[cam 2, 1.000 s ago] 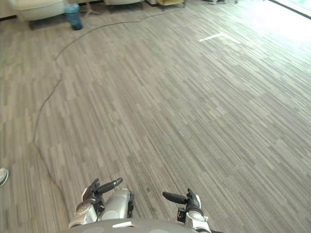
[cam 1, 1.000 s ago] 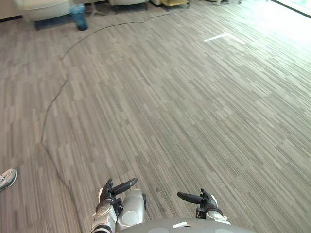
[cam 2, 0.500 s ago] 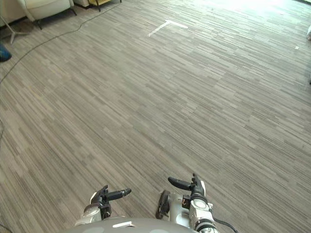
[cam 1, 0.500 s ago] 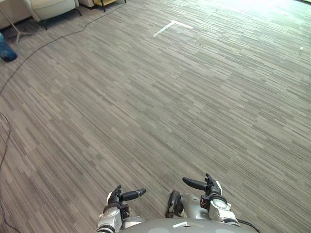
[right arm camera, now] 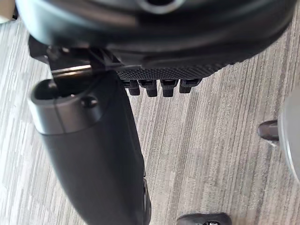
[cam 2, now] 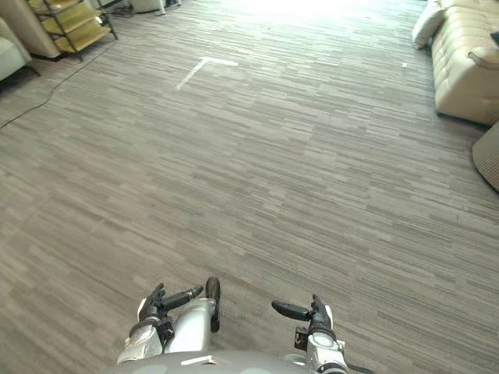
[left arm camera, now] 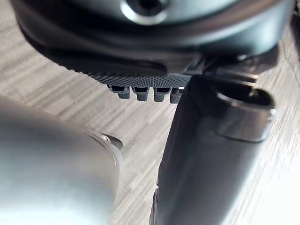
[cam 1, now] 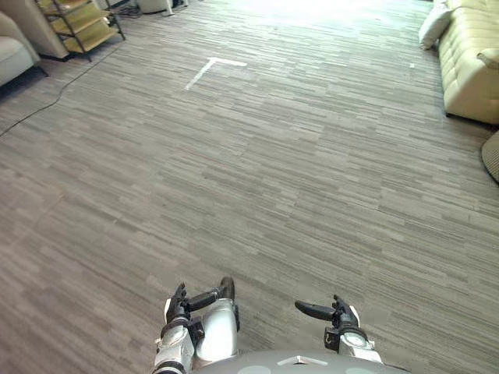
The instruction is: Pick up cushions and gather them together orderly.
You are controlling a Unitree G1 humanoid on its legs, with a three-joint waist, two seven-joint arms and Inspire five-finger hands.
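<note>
A pale cushion (cam 1: pixel 433 25) rests on the floor at the far right, leaning against the end of a cream sofa (cam 1: pixel 472 66). Both hands hang low at the bottom of the eye views, far from the cushion. My left hand (cam 1: pixel 179 308) holds nothing, its thumb sticking out sideways. My right hand (cam 1: pixel 321 312) is likewise empty. In the left wrist view the left hand (left arm camera: pixel 140 42) shows relaxed fingers (left arm camera: pixel 140 92) over bare floor. The right hand (right arm camera: pixel 159 37) looks the same in its own wrist view.
Grey plank-patterned floor stretches ahead. A white L-shaped tape mark (cam 1: pixel 207 68) lies on the floor at mid-distance. A shelf rack with yellow boards (cam 1: pixel 78 22) and an armchair's edge (cam 1: pixel 11 56) stand far left. A round woven object (cam 1: pixel 493 156) pokes in at the right edge.
The camera has swung to the right: the blue bin has left the view, and the sofa with the cushion has come in. Both hands keep the same pose.
</note>
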